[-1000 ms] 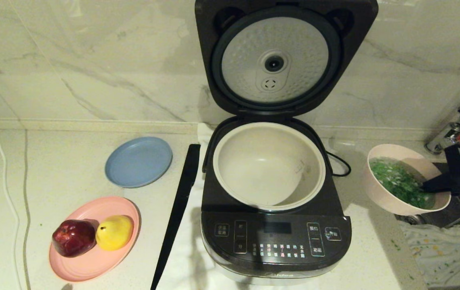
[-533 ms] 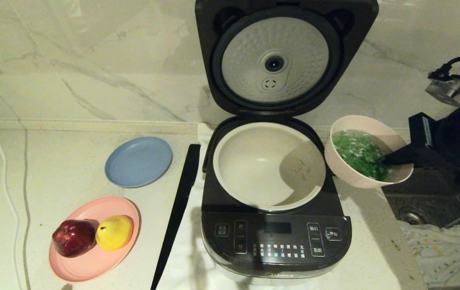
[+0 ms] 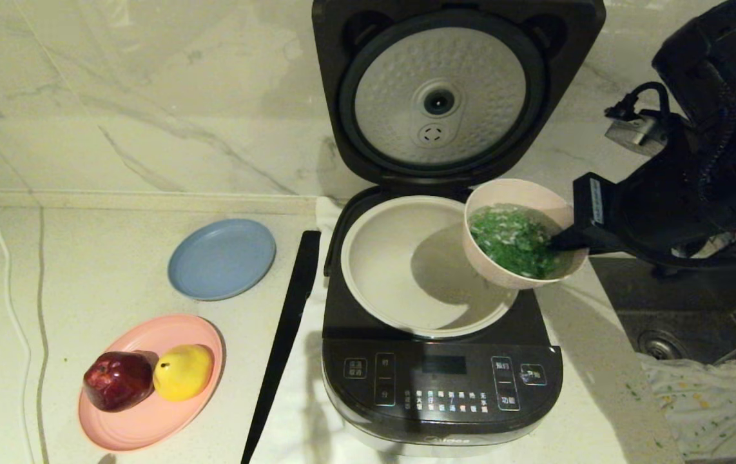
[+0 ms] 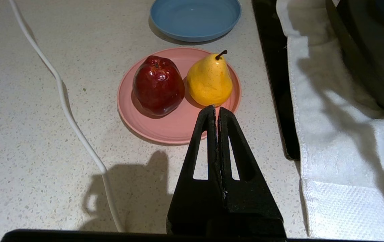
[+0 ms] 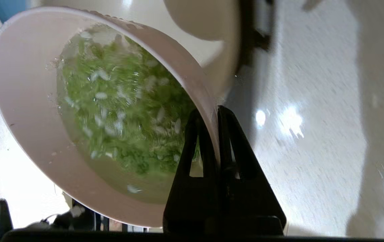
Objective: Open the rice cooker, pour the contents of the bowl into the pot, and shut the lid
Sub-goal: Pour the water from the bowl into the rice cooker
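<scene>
Bowl (image 3: 522, 235) of green bits and white grains (image 3: 515, 241) hangs over the right edge of the open cooker's pot (image 3: 406, 270), its rim pinched by the right gripper (image 5: 216, 116). Beside the pink plate (image 4: 175, 127), the left gripper (image 4: 216, 112) sits parked, fingers pressed together.

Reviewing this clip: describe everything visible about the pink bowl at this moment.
The bowl is small, round and pale pink with a smooth cream-pink inside, and looks like plastic. It holds the contents, chopped green bits with white grains in liquid. The right tool is shut on its rim, one finger inside, one outside. It hangs tilted in the air over the right edge of the pot, below the open lid, touching nothing else visible.
</scene>
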